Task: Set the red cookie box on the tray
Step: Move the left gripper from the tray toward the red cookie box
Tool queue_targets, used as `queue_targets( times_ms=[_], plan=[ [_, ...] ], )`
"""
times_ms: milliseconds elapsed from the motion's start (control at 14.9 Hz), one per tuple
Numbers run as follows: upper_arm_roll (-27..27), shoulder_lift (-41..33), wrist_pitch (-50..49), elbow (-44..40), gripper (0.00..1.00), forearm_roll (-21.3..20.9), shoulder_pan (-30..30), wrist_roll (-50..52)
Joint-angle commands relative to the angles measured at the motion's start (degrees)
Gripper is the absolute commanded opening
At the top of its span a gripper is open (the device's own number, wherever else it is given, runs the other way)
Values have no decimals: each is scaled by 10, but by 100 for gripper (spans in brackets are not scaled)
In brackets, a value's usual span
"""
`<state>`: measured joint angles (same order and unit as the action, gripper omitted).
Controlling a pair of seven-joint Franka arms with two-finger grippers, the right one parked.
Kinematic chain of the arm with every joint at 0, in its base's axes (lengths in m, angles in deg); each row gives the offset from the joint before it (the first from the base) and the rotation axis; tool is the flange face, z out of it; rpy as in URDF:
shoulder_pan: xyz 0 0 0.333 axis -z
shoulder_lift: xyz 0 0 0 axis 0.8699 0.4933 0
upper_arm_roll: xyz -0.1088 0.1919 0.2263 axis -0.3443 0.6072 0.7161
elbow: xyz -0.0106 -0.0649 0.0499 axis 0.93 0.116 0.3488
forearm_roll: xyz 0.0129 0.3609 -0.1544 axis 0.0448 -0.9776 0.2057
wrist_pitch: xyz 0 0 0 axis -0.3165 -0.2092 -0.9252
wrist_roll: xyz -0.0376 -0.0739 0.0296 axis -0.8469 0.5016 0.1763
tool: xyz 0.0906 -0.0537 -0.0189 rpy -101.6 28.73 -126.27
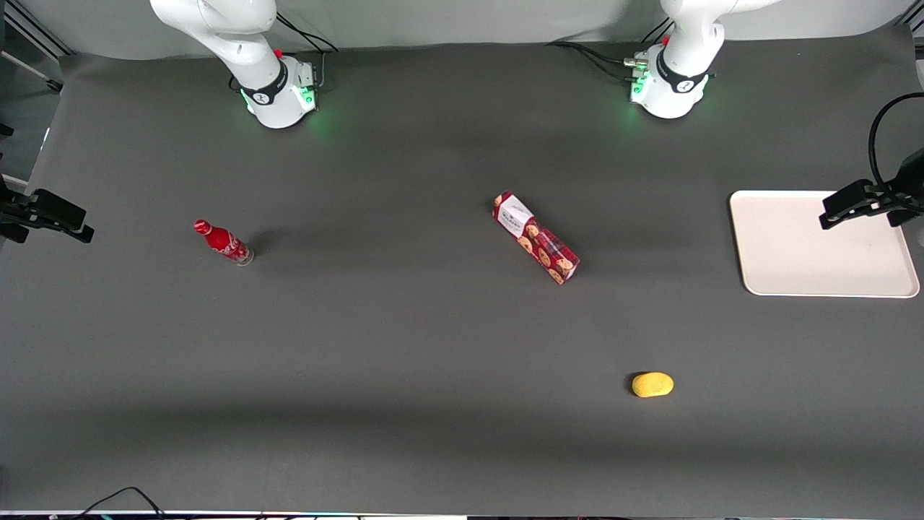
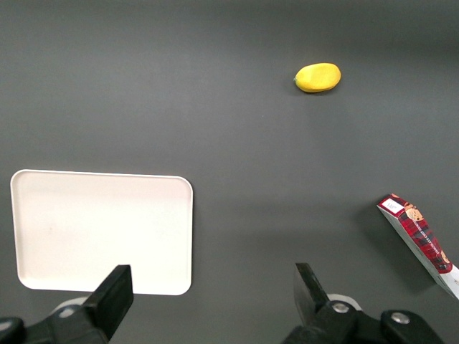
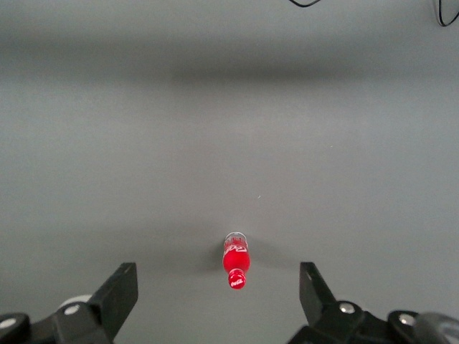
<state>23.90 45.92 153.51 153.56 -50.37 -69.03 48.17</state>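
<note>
- Tray: bare, at the working arm's end of the table.
- Box: flat on the table mid-way along, well apart from tray.
- Gripper: high above the tray's edge, fingers wide apart, holding nothing.
- Step: approach not begun; next, travel to box, align across its narrow width.

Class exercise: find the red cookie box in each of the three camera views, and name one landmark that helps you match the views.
Front view: the red cookie box lies flat on the table's middle, apart from the tray.
Left wrist view: the box shows beside the open claw, partly cut off.
Right wrist view: not in it.
Shared landmark: the yellow object, in the front and left wrist views.
</note>
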Motion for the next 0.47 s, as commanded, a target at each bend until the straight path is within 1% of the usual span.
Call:
queue_targets(
  times_ms=[0,201,268,336,403],
  plan=[
    [1,2,-3,-11,100,4,1,-5],
    [-2,7,-4,-11,100,6,7,1],
    [-3,11,-5,-7,100,15,9,4],
    [-3,12,-11,-5,100,43,17,18],
    [-2,15,-10,0,100,54,36,60]
  ],
)
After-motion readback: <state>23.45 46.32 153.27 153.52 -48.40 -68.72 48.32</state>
